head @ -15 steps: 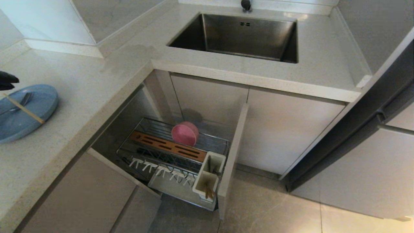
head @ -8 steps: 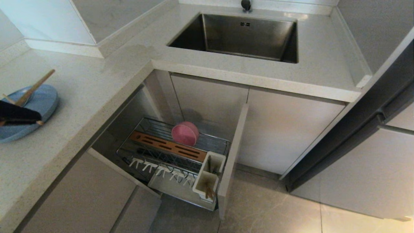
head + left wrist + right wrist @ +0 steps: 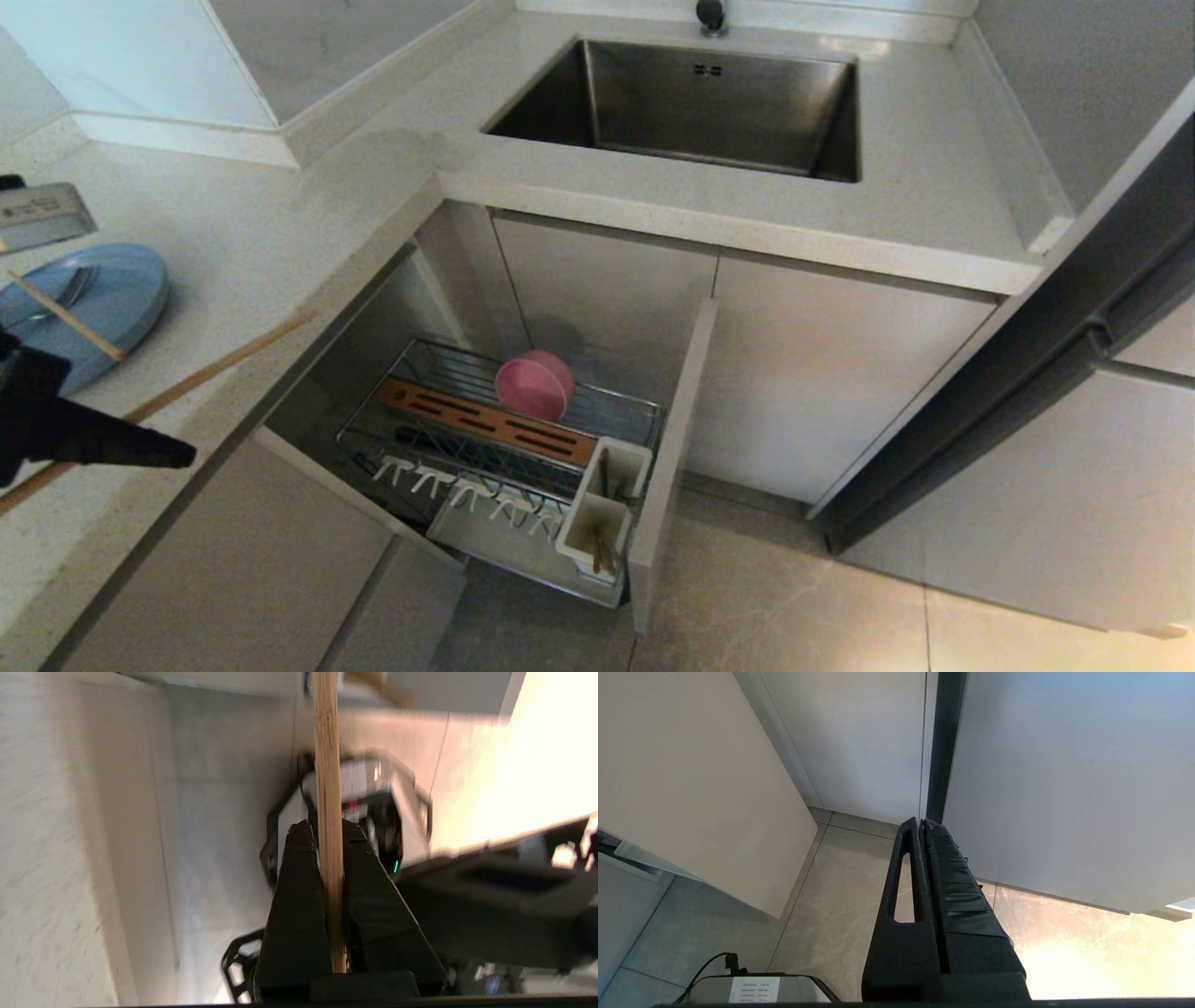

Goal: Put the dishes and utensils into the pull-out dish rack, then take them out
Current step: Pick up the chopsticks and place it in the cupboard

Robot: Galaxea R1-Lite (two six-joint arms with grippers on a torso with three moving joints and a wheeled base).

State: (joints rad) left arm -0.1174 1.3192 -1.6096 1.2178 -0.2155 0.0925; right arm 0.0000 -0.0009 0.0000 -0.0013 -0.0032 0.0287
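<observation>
My left gripper (image 3: 183, 456) (image 3: 327, 828) hovers over the near left counter, shut on one light-wood chopstick (image 3: 233, 359) (image 3: 327, 765). That stick runs slanting past the counter edge, towards the pull-out dish rack (image 3: 504, 439). Behind it lies the pale-blue plate (image 3: 121, 299) with the other chopstick (image 3: 65, 317) and the silver spoon (image 3: 51, 303) on it. In the rack the pink bowl (image 3: 534, 385) stands on edge behind the wooden strip. My right gripper (image 3: 920, 822) hangs shut and empty above the floor, outside the head view.
White utensil cups (image 3: 602, 504) stand at the rack's front corner, the nearer one with something brown inside. The rack's beige front panel (image 3: 672, 457) juts into the floor space. The steel sink (image 3: 700, 103) lies beyond, in the counter.
My left gripper has lifted one chopstick off the plate, swung nearer and to the right, and turned it from pointing up to nearly level. The other chopstick stays on the plate.
</observation>
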